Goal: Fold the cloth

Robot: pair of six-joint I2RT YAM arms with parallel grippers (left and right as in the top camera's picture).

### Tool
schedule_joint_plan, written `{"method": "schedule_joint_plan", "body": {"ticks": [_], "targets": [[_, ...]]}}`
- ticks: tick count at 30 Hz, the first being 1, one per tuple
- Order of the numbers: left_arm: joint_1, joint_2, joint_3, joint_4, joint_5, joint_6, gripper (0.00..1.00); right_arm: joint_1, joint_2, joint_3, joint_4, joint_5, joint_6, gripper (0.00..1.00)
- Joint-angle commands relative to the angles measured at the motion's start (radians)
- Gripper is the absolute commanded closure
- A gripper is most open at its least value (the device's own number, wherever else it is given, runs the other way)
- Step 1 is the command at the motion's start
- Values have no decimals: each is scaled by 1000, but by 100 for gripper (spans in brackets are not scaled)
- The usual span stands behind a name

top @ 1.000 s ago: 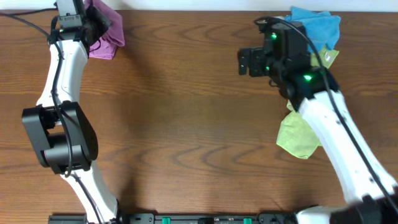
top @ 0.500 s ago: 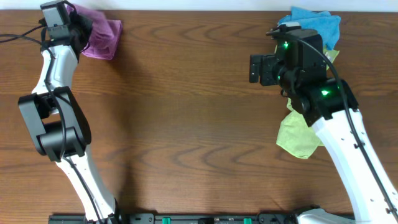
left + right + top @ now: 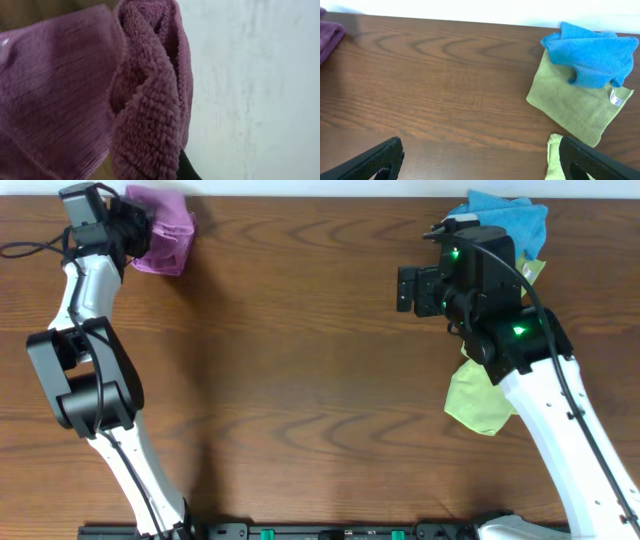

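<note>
The cloth (image 3: pixel 160 242) lies bunched right at the left claw (image 3: pixel 127 225), whose grip I cannot tell, while the right claw (image 3: pixel 477 147), spread and empty, sits far across the table (image 3: pixel 300 380).

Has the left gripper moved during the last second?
Yes. The left gripper went down a little at the table's far left corner.

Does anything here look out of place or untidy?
Yes. The cloth sits crumpled at the far left corner of the table, at the left gripper, not spread flat. On the right, a blue cloth lies bunched over a yellow-green cloth.
</note>
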Motion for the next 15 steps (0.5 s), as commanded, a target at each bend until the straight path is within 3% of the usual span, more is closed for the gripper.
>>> {"method": "schedule_joint_plan", "body": {"ticks": [1,15], "targets": [[3,10,14,-41,28,-10,94,9,-4,8,9,8,-11,1],[40,97,14,-36,103,-30,94,34,-4,8,12,4,-3,1]]}}
